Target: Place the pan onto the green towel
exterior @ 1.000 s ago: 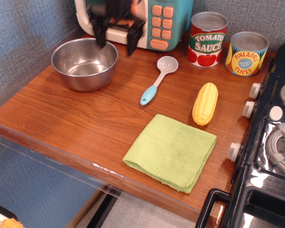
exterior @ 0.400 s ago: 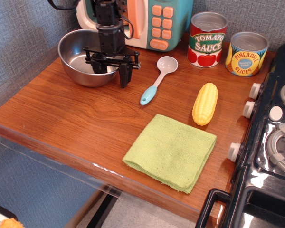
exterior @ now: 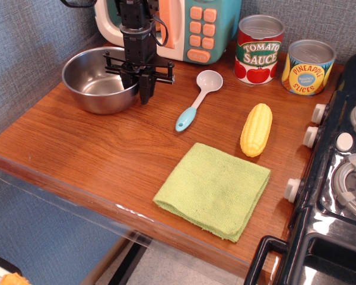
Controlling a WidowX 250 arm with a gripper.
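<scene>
The pan (exterior: 95, 80) is a shiny round steel bowl at the back left of the wooden counter. My black gripper (exterior: 143, 90) comes straight down over the pan's right rim. Its fingers (exterior: 146, 89) are drawn close together on that rim, and the pan still rests on the counter. The green towel (exterior: 213, 189) lies flat and folded near the counter's front edge, to the right of the middle, well apart from the pan and the gripper.
A toy microwave (exterior: 184, 27) stands right behind the arm. A blue-handled spoon (exterior: 197, 101) lies between pan and towel. A yellow corn cob (exterior: 256, 129) lies just beyond the towel. Tomato (exterior: 259, 48) and pineapple (exterior: 308, 66) cans stand at the back. A stove (exterior: 338, 178) borders the right side.
The gripper came down from in front of the microwave onto the pan's right rim, and its wide-open fingers closed together. The pan shifted slightly left and forward.
</scene>
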